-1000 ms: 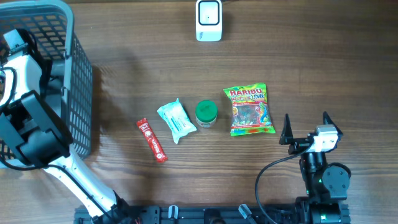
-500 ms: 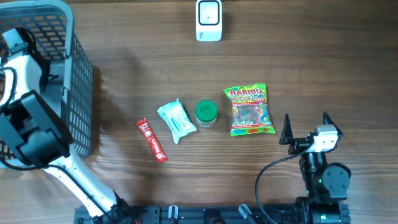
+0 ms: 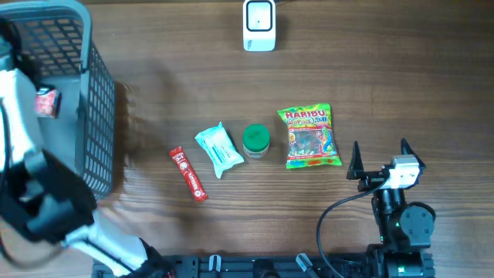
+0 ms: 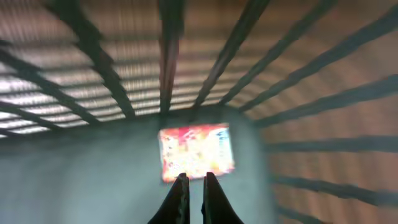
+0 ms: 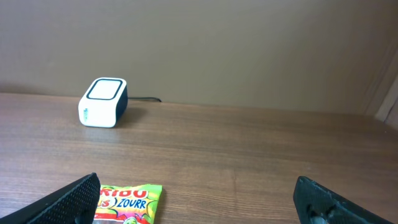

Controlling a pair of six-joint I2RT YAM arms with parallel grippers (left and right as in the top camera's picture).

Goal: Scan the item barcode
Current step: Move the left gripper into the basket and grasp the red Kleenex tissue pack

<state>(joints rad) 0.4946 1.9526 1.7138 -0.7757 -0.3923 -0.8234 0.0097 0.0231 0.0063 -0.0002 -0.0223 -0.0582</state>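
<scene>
Left arm (image 3: 15,116) has swung inside the basket (image 3: 96,116), upper left, baring a red packet (image 3: 48,102). Left gripper (image 4: 194,178) closed, holding nothing; right gripper (image 3: 380,147) gapes empty. We fear that closed gripper snagging on the mesh.

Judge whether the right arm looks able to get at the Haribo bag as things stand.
Probably yes. The bag lies flat just ahead and left of the open right pincer, with only bare table between them and nothing on top of it.
</scene>
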